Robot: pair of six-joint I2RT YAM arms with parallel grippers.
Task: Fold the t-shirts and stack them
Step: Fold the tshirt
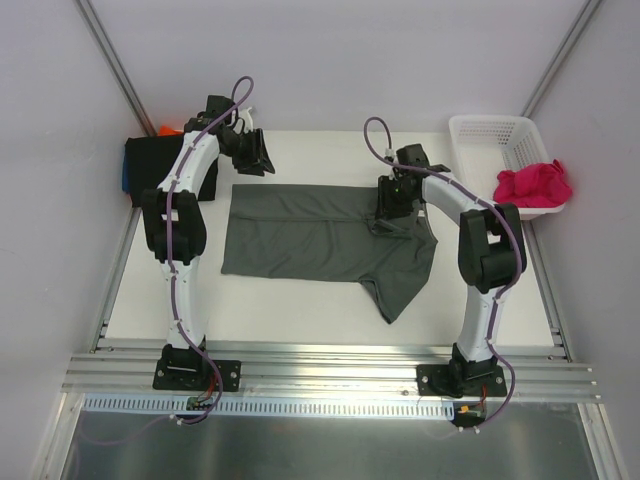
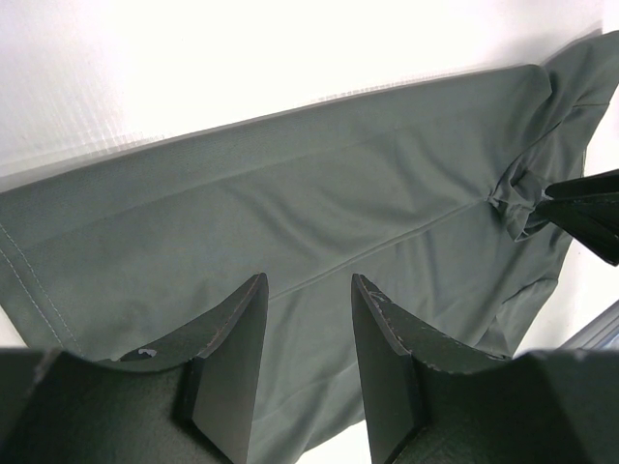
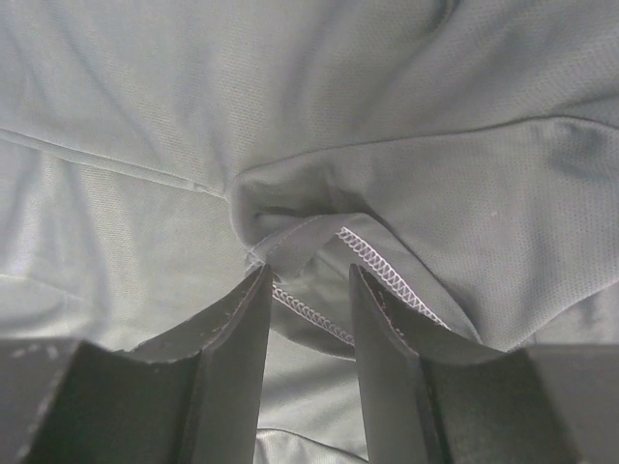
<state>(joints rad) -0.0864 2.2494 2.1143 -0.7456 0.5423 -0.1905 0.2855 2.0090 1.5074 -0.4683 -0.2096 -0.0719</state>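
A dark grey t-shirt (image 1: 300,235) lies spread flat across the middle of the table, one sleeve trailing toward the near right. My left gripper (image 1: 252,152) hovers over the shirt's far left corner. In its wrist view the left gripper (image 2: 309,280) is open with nothing between its fingers, above smooth cloth (image 2: 290,193). My right gripper (image 1: 388,218) is down on the shirt's right side, where the cloth bunches. There the right gripper (image 3: 309,271) stands open, with a raised fold of stitched hem (image 3: 329,242) between its tips. A magenta-pink t-shirt (image 1: 535,185) lies crumpled in the basket.
The white lattice basket (image 1: 480,125) stands at the far right corner. At the far left sits a pile of folded shirts, black (image 1: 150,165) on top with blue (image 1: 127,175) and orange (image 1: 168,129) edges showing. Metal rails run along the table's near edge.
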